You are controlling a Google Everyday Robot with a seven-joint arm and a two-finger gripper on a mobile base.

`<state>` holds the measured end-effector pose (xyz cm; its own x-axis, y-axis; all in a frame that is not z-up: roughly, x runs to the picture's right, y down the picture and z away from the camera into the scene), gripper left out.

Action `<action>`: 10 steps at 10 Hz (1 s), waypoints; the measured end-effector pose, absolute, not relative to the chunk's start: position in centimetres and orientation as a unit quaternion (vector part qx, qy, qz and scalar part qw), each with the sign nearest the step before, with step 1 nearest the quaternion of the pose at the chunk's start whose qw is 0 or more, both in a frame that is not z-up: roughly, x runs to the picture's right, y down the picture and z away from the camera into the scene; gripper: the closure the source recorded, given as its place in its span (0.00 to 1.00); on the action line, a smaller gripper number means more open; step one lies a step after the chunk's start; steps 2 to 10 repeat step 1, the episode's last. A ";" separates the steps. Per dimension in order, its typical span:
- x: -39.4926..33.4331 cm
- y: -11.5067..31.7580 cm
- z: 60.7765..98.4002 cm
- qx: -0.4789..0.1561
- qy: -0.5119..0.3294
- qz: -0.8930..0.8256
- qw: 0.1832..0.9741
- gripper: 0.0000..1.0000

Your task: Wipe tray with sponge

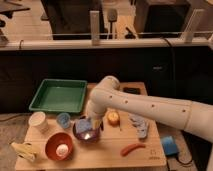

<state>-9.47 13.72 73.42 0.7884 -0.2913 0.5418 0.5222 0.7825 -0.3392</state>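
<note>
The green tray (57,95) sits at the back left of the wooden board. My white arm reaches in from the right, and its gripper (91,123) hangs over the purple bowl (86,133), to the right of and in front of the tray. The gripper is shut on the light blue sponge (84,122), which it holds just above the bowl. The fingers are mostly hidden behind the wrist.
A blue cup (63,120) and a white cup (37,121) stand in front of the tray. An orange bowl (59,145), a yellow item (22,150), an orange fruit (113,117), a bluish cloth (140,126) and a red pepper (131,148) lie on the board. A blue block (169,145) is at the right edge.
</note>
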 end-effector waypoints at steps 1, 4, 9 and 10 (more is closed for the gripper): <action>-11.2 12.4 74.8 -0.238 -0.243 -0.229 0.912 1.00; -11.2 12.4 74.8 -0.238 -0.243 -0.229 0.912 1.00; -11.2 12.4 74.8 -0.238 -0.243 -0.229 0.912 1.00; -11.2 12.4 74.8 -0.238 -0.243 -0.229 0.912 1.00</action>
